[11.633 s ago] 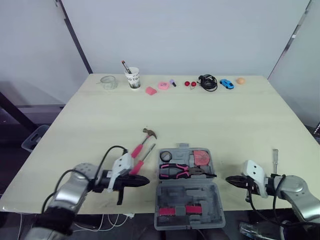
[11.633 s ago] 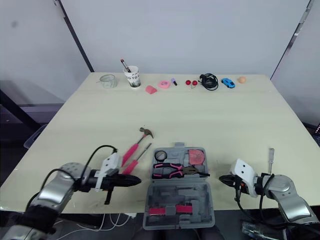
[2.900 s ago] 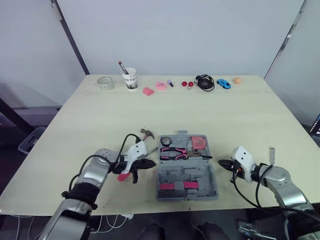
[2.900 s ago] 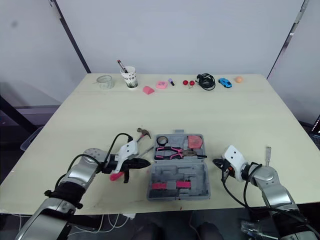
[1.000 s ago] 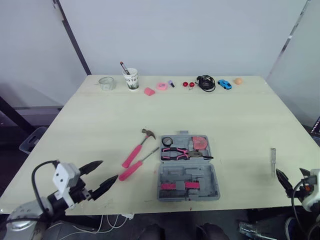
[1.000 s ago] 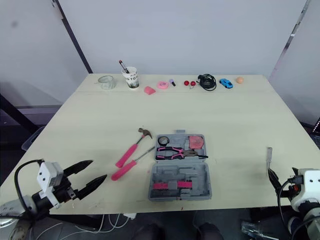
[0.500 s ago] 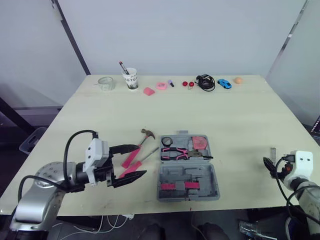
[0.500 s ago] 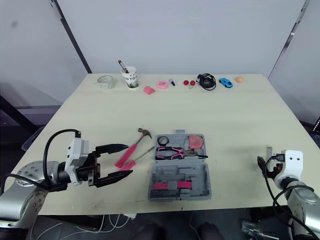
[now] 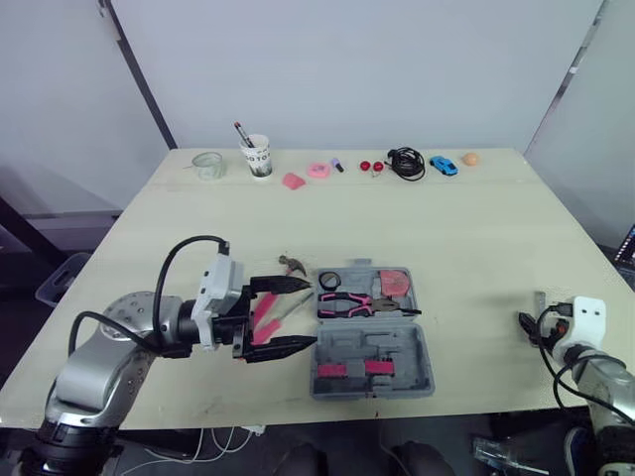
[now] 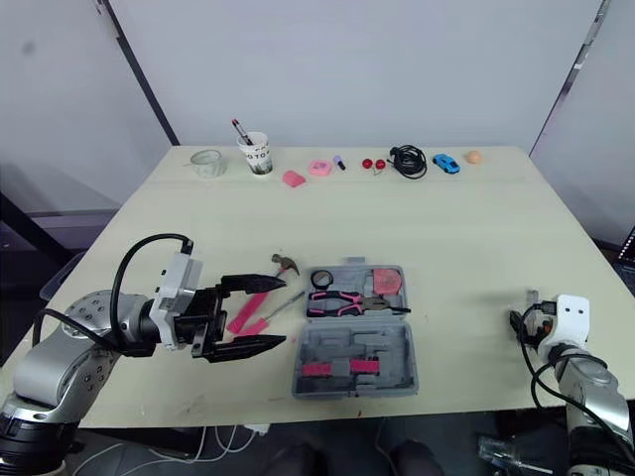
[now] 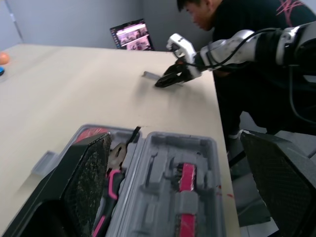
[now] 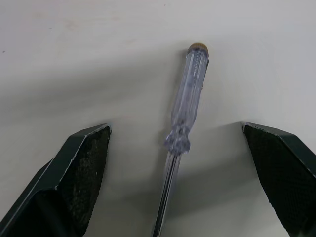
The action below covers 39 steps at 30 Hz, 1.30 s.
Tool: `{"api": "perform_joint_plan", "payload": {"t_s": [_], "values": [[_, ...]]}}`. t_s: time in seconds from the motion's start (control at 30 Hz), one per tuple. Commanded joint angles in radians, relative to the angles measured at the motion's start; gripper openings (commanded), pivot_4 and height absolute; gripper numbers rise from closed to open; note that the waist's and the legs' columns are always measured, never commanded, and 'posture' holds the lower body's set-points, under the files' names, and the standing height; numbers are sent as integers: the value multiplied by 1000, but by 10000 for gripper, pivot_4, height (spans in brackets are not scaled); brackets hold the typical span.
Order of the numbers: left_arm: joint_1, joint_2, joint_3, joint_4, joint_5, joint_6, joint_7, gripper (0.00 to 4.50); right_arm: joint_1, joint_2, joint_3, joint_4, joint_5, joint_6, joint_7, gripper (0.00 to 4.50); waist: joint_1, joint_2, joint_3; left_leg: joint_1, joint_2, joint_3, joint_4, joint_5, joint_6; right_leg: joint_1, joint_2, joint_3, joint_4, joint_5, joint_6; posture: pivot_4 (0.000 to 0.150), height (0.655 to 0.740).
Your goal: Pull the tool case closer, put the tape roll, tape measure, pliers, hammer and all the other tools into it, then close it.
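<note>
While the clear screwdriver (image 12: 190,94) lies flat on the worktop (image 9: 446,228) at lower right of the frame, well apart from the open tool case (image 9: 372,347) at lower centre, the right hand (image 12: 174,127) is aimed at it, spread wide and empty. It is judged light, stiff and slippery; the thick handle should be gripped. The left hand (image 9: 314,312) is likewise spread, holding nothing.

Head eyes overlook the whole table (image 9: 476,228); wrist cameras sit close, the left facing the tool case (image 9: 375,347).
</note>
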<state>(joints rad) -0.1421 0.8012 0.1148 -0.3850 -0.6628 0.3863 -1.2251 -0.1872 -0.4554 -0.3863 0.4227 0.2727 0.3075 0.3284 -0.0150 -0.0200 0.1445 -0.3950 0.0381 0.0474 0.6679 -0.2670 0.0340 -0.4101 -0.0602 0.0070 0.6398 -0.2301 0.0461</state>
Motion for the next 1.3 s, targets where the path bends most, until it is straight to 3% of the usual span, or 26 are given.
{"api": "perform_joint_plan", "payload": {"t_s": [0.03, 0.1, 0.3, 0.33, 0.83, 1.3], "values": [[-19, 12, 5, -41, -26, 15, 1, 45000, -27, -22, 8, 37, -18, -57, 13, 40012, 0, 0, 0, 0, 0, 0, 0, 0, 0, 0, 2, 4, 0, 0, 0, 1500, 7400], [-24, 14, 3, -40, -27, 19, -3, 45000, -36, -23, 14, 63, -24, -77, 17, 33348, -1, 0, 0, 0, 0, 0, 0, 0, 0, 0, 7, 10, 0, 0, 0, 1500, 7400], [-38, 14, -1, -28, -19, 17, -8, 45000, -45, -20, 22, 93, -32, -106, 17, 2217, 2, 0, 0, 0, 0, 0, 0, 0, 0, 0, 9, 13, 0, 0, 0, 1500, 7400], [-40, 13, -3, -25, -16, 15, -9, 45000, -45, -19, 21, 93, -30, -106, 15, 41, 2, 0, 0, 0, 0, 0, 1, 0, 0, 0, 9, 14, 0, 0, 0, 1500, 7400], [-54, 0, -18, 17, 14, -21, -36, 45000, -8, -43, 24, -8, -21, -105, 47, 30, 1, 0, 0, 0, 0, 0, 1, 0, 0, 0, 11, 15, 0, 0, 0, 1500, 7400], [-40, 22, 1, 117, 47, -86, -106, 45000, 119, -232, 207, -568, 82, 113, 421, 30, 2, 1, 1, 0, 1, 0, 0, 0, 0, 0, 11, 16, 0, 0, 0, 1500, 7400]]}}
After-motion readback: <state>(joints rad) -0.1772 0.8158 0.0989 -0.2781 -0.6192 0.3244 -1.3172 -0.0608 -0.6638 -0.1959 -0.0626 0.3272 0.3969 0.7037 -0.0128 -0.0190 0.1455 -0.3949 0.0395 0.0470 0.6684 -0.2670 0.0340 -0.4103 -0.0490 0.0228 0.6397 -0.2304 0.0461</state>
